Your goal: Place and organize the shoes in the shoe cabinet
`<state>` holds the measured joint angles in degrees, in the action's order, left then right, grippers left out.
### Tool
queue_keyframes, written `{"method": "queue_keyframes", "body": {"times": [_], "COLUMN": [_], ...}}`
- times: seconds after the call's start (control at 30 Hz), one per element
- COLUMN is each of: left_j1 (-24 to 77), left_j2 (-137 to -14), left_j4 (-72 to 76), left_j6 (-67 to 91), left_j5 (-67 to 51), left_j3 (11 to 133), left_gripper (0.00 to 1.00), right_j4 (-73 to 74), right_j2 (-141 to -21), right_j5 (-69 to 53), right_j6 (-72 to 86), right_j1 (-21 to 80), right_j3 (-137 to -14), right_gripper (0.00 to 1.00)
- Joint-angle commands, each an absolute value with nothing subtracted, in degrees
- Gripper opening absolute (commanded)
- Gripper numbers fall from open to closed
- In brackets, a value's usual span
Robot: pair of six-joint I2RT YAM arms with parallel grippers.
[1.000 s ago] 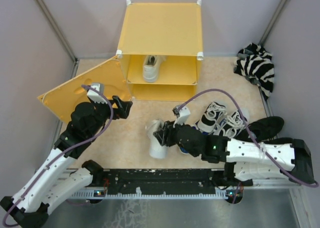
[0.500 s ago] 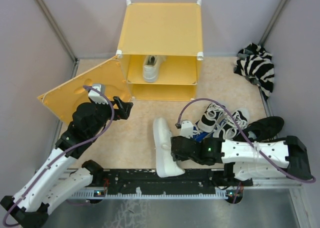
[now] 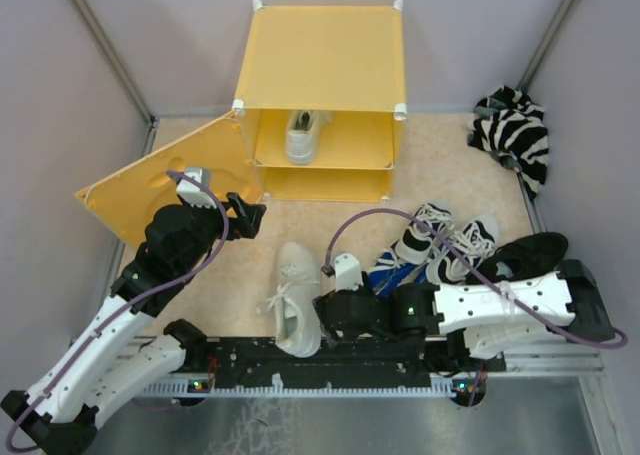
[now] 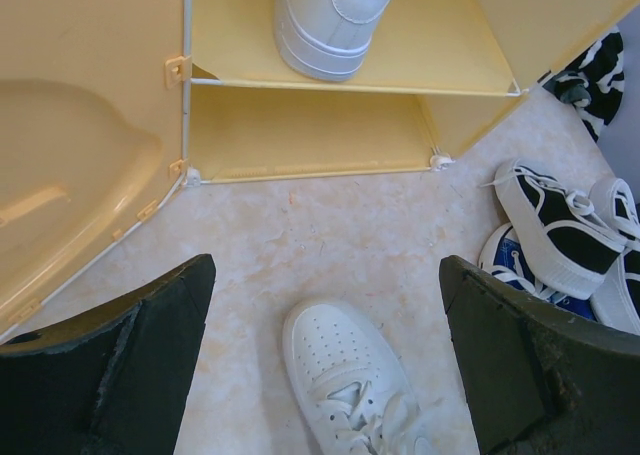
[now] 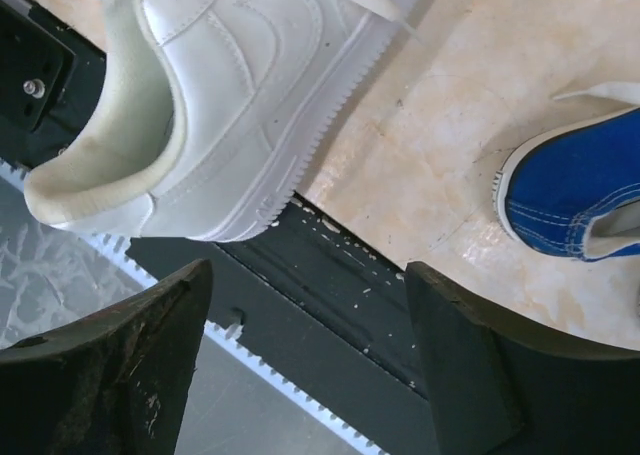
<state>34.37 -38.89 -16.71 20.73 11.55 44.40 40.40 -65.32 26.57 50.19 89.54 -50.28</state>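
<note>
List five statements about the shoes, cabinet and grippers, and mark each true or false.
1. A white shoe stands on the cabinet's upper shelf. True.
2. The cabinet's door is shut. False: it is swung open to the left.
3. The right gripper clamps the second white shoe on the floor. False: its jaws are open and that shoe lies free, outside them.
4. The left gripper is open and empty. True.
5. Every blue shoe is inside the cabinet. False: a blue shoe lies on the floor.
</note>
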Motion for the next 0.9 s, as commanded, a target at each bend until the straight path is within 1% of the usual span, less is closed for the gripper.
{"method": "queue_keyframes", "body": {"times": [0.0,0.1,0.2,0.53,0.7,0.87], "left_j1": [34.54,34.54,34.54,34.54,34.58,34.55], "left_j2": [-38.31,-38.22,-38.23,-38.35,-37.81,-37.48], "left_j4": [-15.72,-15.82,-15.73,-15.72,-15.82,-16.41], "left_j6": [20.13,20.15,20.68,20.91,20.84,20.55], "left_j5": [11.85,12.03,11.76,11.40,11.16,11.46], "left_j3": [44.71,44.82,44.65,44.24,43.84,43.73], "left_gripper": [0.99,0.99,0.99,0.99,0.99,0.99], "right_j4": [37.42,38.27,39.45,37.04,33.79,33.87], "right_j2": [-59.52,-56.23,-56.78,-69.90,-71.86,-69.43], "right_j5": [31.23,32.34,30.70,28.26,29.55,32.43], "right_j6": [49.60,52.60,55.25,56.71,58.88,60.91], "right_j1": [90.00,89.53,88.95,88.95,88.79,88.70], "right_j3": [-50.72,-49.31,-48.63,-52.78,-52.33,-52.25], "right_gripper": [0.79,0.80,0.81,0.80,0.78,0.72]}}
